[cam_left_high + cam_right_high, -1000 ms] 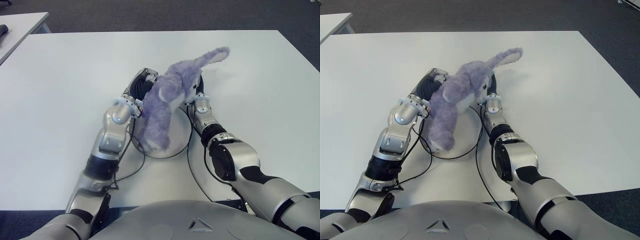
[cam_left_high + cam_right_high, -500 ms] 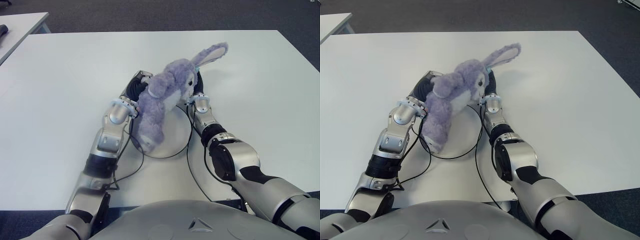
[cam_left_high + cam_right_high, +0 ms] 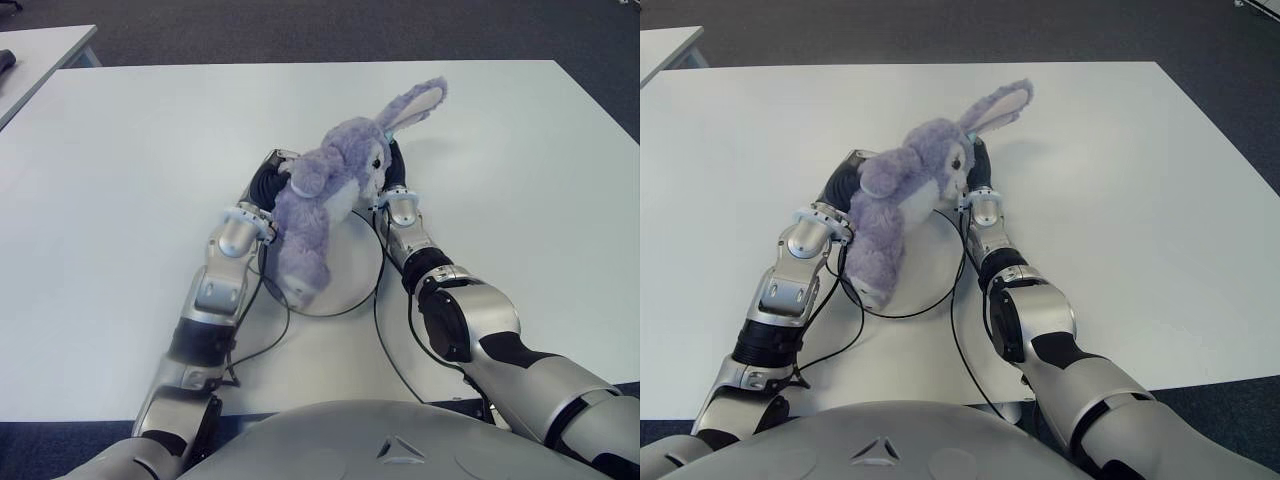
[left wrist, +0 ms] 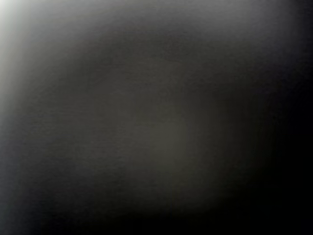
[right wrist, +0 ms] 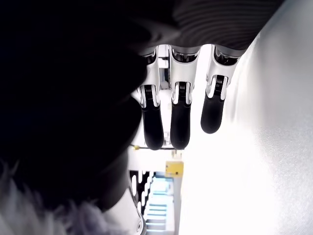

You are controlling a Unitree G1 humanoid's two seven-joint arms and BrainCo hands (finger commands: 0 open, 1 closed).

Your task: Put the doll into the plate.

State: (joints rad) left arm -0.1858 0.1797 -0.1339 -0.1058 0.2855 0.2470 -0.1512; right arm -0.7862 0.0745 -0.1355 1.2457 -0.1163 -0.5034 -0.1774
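Your eye views show both hands flanking the doll (image 3: 320, 195) over the plate (image 3: 350, 270); the right wrist view shows straight fingers (image 5: 180, 122), the left only darkness.

Count: one doll, one plate, two hands, two tables.
One plush rabbit doll (image 3: 325, 200); one round white plate (image 3: 350, 270) under it; left hand (image 3: 265, 185) and right hand (image 3: 393, 178); main table (image 3: 140, 150), second table (image 3: 40, 50) at the far left corner.
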